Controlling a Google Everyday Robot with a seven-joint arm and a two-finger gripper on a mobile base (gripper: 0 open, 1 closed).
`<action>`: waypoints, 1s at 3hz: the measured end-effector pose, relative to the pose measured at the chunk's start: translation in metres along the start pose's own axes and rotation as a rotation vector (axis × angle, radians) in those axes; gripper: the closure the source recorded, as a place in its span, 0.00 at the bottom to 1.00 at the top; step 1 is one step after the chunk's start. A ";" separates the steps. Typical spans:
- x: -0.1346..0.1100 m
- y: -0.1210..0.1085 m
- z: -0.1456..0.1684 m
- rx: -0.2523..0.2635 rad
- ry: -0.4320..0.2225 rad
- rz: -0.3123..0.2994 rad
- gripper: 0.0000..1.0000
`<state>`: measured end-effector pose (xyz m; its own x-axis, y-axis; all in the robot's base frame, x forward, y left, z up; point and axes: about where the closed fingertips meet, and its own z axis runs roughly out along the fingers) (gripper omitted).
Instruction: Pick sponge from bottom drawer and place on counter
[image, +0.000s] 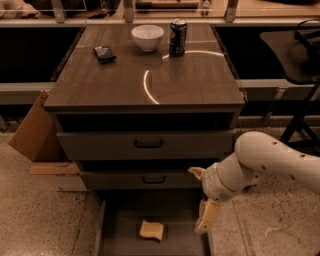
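The pale yellow sponge (151, 230) lies on the floor of the open bottom drawer (120, 235), near its middle. The counter (145, 75) is the grey-brown cabinet top with a curved light reflection. My gripper (206, 219) hangs at the end of the white arm over the drawer's right wall, to the right of the sponge and slightly above it. It points down and holds nothing.
On the counter stand a white bowl (147, 37), a dark soda can (177, 37) and a small dark packet (105, 53). Two upper drawers with black handles (148, 144) are closed. A cardboard box (32, 132) leans at the left. A black chair base (302, 120) stands at the right.
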<state>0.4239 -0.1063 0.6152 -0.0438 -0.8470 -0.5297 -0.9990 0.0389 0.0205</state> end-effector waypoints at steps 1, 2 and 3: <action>0.018 -0.009 0.032 -0.005 0.011 -0.002 0.00; 0.034 -0.018 0.084 -0.002 -0.004 -0.011 0.00; 0.042 -0.022 0.118 -0.004 -0.037 -0.022 0.00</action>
<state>0.4445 -0.0804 0.4922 -0.0216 -0.8275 -0.5610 -0.9998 0.0183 0.0116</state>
